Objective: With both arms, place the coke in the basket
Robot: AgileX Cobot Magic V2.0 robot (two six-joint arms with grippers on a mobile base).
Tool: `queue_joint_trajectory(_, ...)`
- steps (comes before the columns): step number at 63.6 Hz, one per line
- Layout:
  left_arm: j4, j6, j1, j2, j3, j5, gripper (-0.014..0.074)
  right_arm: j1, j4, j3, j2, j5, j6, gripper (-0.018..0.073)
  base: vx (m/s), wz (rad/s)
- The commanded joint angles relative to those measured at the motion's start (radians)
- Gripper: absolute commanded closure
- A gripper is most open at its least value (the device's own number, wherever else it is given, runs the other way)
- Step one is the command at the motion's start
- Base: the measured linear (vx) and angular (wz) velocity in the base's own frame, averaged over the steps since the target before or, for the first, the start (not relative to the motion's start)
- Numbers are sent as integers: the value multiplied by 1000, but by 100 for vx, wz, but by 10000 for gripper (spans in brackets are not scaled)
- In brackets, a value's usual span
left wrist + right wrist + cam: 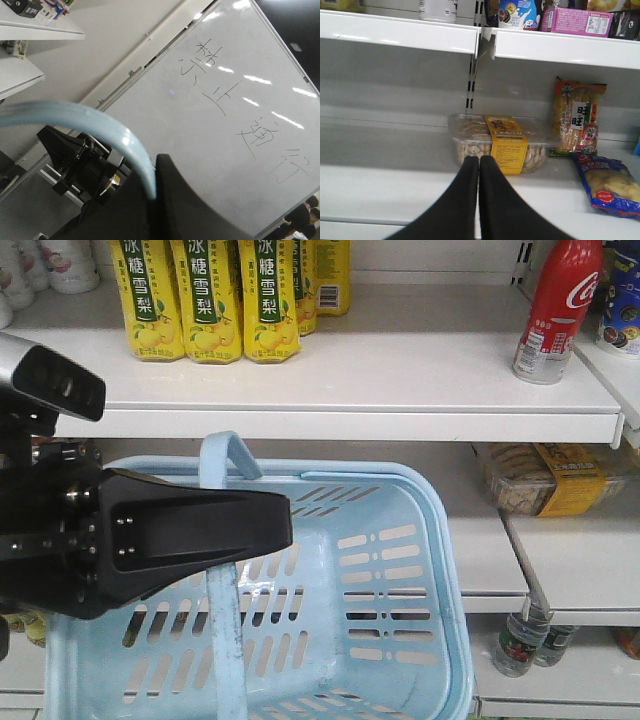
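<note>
I am watching the left gripper [272,528] reaching in from the left over the basket [432,502]. Its black wedges are pinching the flat pale blue handle [224,640], which is standing upright across the basket's near left part. In the left wrist view that handle is arching across the picture and ending tight against a black finger [192,212], with a whiteboard [225,100] filling the background.

The basket is sitting in the near foreground, just below the front edge of the upper shelf [400,375]. The coke [560,310] is standing upright at the far right of that upper shelf, well apart from the basket and from the left gripper. A row of yellow drink cartons [212,300] is standing at the far left of the same shelf.

The right gripper [479,159] is showing only in its own wrist view. Its fingers are pressing flat against each other and pointing at a clear snack box with a yellow label [495,142], which is lying on the lower shelf [395,190]. To the right of that box an orange cracker packet [576,120] is leaning at the back wall, and a blue bag [607,185] is lying nearer.
</note>
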Motion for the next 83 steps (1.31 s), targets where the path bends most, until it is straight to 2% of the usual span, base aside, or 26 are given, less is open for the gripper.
queue_joint_trajectory(1,-92,5,-2,-24,-35,-106,602,-2,-11,7,-13,-68,-6,564,1,0)
queue_joint_trajectory(83,-92,5,-2,-24,-35,-106,602,-2,-11,7,-13,-68,-6,564,2,0)
